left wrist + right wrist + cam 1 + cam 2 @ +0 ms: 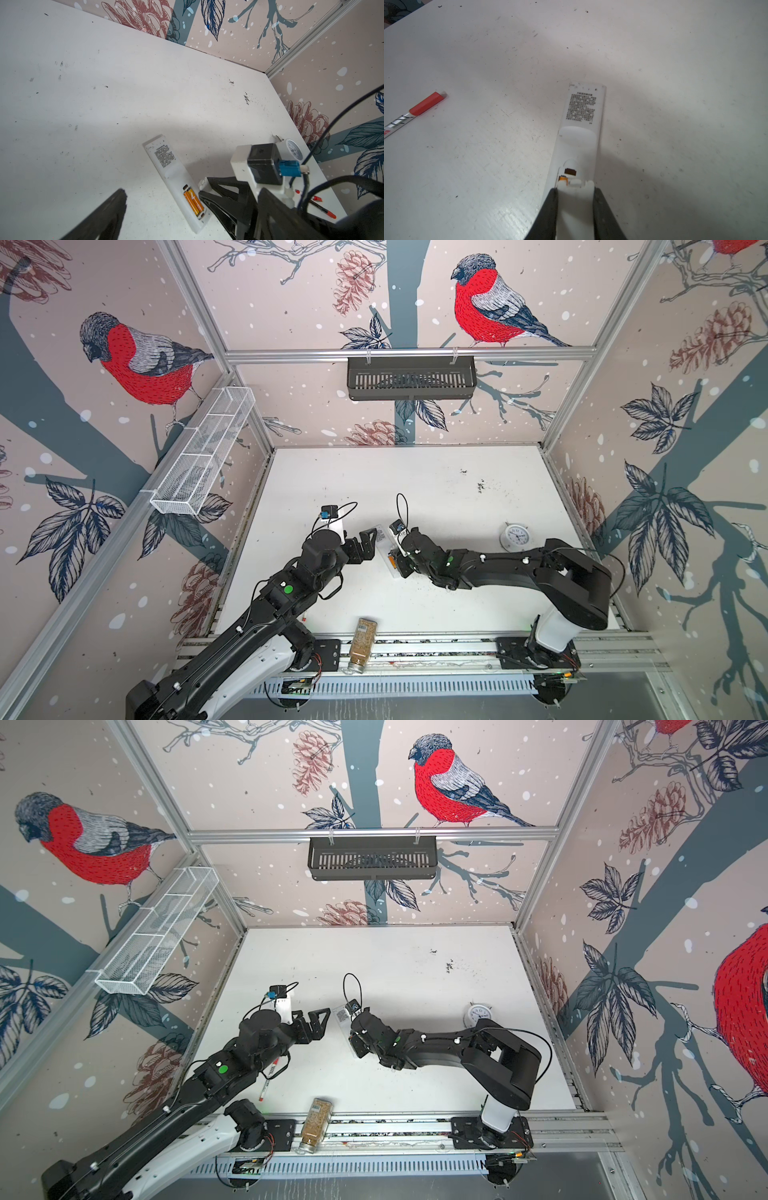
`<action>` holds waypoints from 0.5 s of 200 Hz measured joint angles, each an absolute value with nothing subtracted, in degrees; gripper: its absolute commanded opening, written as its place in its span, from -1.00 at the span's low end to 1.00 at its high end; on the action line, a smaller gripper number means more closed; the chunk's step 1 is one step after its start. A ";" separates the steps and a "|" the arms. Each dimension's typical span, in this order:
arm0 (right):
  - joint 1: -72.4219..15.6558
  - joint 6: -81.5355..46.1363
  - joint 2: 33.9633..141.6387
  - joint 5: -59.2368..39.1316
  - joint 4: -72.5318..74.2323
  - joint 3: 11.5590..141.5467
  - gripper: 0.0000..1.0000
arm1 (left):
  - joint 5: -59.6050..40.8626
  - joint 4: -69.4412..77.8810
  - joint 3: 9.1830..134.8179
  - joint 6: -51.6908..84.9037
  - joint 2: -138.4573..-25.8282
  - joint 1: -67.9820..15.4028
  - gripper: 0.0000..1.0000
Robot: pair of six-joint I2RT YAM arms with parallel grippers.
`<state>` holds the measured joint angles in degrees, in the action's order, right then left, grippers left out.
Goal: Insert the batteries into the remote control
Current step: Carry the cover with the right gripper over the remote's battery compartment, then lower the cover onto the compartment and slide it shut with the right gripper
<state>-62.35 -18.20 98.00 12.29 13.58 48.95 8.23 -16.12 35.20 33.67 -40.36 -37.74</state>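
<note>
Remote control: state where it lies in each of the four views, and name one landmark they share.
Top view: remote control just below picture centre.
Top view: remote control just left of picture centre.
Left wrist: remote control mid-picture, back up, orange batteries showing.
Right wrist: remote control mid-picture, printed end farthest from camera.
Shared landmark: the black printed label on its back.

Not much you can actually read here. Just ahead of the right claw (575,191), the back of the remote control (581,128) has a heading line over a dense block of Chinese-looking print, too small to make out. Off to that claw's side, the pen (423,105) has black markings I can't read. The alarm clock (293,148) beyond the claw has blurry dial numerals. The jar (363,628), well away from both claws, has a barcode label.
</note>
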 measured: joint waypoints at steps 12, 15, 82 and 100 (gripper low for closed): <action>-62.78 -18.33 99.07 13.76 14.55 48.97 -0.51 | 6.42 -18.76 37.01 32.77 -40.34 -37.47 0.95; -62.92 -18.37 99.29 14.02 14.72 48.97 -0.51 | 6.00 -19.20 37.30 32.62 -40.27 -37.39 0.95; -64.12 -19.33 100.95 18.39 20.58 47.88 -0.52 | 1.04 -27.46 42.63 28.34 -37.76 -37.21 0.95; -64.36 -19.27 101.43 18.70 22.22 47.81 -0.52 | 0.30 -27.94 42.30 28.01 -36.47 -37.08 0.95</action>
